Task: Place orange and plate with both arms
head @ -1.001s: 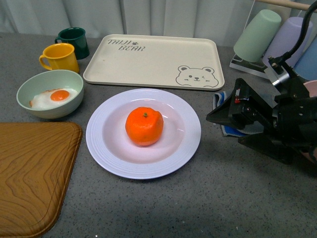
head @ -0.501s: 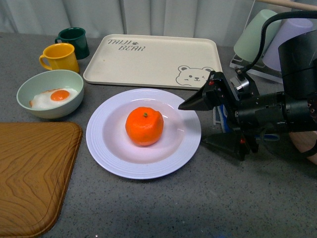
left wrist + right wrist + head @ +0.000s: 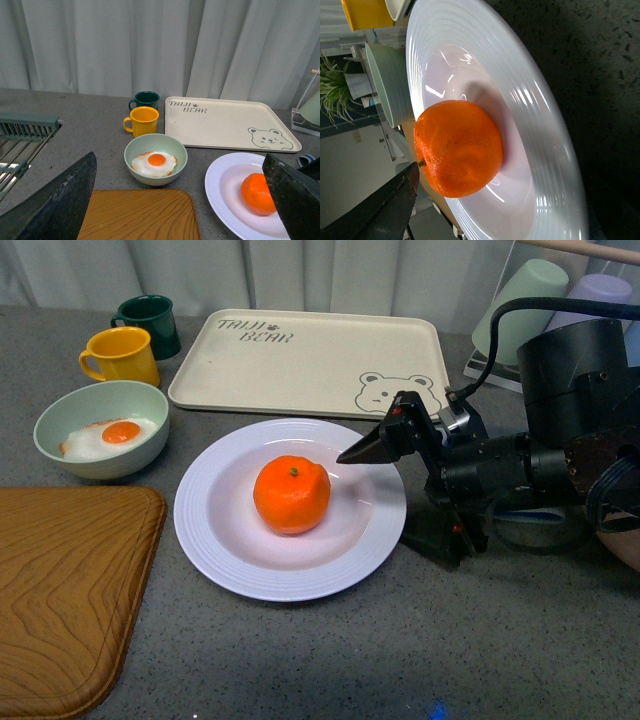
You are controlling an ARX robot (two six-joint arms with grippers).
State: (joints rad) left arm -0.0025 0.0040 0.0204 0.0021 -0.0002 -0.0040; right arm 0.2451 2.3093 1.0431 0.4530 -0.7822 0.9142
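Front view: the orange (image 3: 291, 494) is sitting in the well of the plate (image 3: 232, 562), which is resting on the tabletop (image 3: 420, 660). The right claw (image 3: 375, 498) is reaching in from the robot's right, released and spread wide, gripping nothing; its upper finger (image 3: 365, 448) is hanging over the plate's right rim and pointing at the orange; its lower finger (image 3: 430, 536) is sitting low, just outside that rim; whether either is touching the plate, I cannot tell. So the orange is lying to the left of this claw, near but apart, and the rim is lying between the 2 fingers. Being round, the orange is offering no long axis to line up with. The left arm is not showing here, so the right arm seems the nearer.

Left wrist view: the left claw (image 3: 178, 160) is hovering well back from the plate, its 2 fingers splayed to the picture's edges, empty; the bowl (image 3: 131, 167) is lying ahead between them; the orange is showing beside 1 finger.

Right wrist view: only 1 finger (image 3: 380, 210) is showing; the orange is sitting close ahead in the plate's well, untouched.
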